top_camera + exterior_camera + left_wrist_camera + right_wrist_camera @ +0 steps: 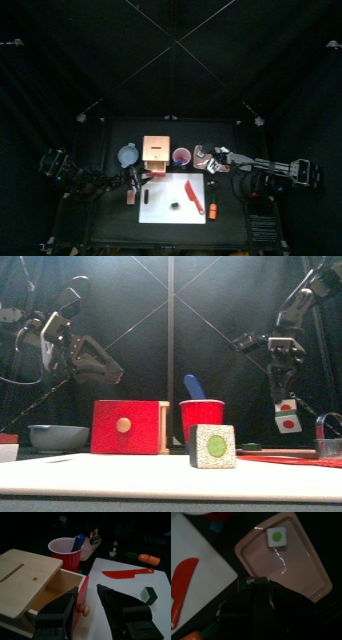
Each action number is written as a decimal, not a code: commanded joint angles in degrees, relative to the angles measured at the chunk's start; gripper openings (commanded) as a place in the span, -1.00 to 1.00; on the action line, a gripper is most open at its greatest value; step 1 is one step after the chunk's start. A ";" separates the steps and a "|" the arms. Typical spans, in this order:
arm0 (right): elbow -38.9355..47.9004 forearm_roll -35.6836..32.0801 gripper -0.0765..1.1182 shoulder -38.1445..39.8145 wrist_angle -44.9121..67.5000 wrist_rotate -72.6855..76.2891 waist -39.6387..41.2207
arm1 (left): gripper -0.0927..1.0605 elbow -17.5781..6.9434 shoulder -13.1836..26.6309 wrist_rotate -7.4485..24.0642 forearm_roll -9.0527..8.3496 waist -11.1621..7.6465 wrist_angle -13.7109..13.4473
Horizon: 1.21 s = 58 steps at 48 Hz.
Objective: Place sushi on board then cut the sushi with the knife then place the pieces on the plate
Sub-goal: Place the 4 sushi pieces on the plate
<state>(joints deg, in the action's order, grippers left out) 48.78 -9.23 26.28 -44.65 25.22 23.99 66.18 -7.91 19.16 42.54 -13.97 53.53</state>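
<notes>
One dark green sushi piece stands on the white board, also seen as the piece beside the red knife. A second piece lies on the pink tray. My right gripper hangs above the tray with a white, red-dotted piece held between its jaws. My left gripper is open over the board's left edge, beside the wooden box, whose red drawer front stands pulled out. It holds nothing.
A red cup with a blue knife stands behind the board, next to the box. The blue-grey bowl sits at the left. An orange toy lies at the board's right edge.
</notes>
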 commanded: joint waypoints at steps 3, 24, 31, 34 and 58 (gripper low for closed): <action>4.13 0.53 -0.03 2.11 6.68 2.46 10.37 | 0.48 -1.23 0.26 0.09 -0.18 0.00 0.18; 9.05 7.21 -0.03 0.97 21.97 3.08 16.26 | 0.48 -0.88 0.62 0.26 -0.18 0.26 0.18; 10.72 7.47 -0.02 -0.18 23.03 3.08 16.79 | 0.48 -0.79 0.62 0.09 -0.18 0.26 -0.18; 11.60 7.47 0.00 -1.05 23.20 3.08 16.87 | 0.48 -0.79 0.62 0.09 -0.26 0.26 -0.44; 9.40 5.27 0.76 -2.37 19.42 2.99 14.06 | 0.48 -1.14 0.62 0.18 -0.35 0.26 -0.53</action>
<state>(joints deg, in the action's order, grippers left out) 60.73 -3.25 22.24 -23.82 28.21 37.97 66.09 -7.03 19.25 42.45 -13.89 52.82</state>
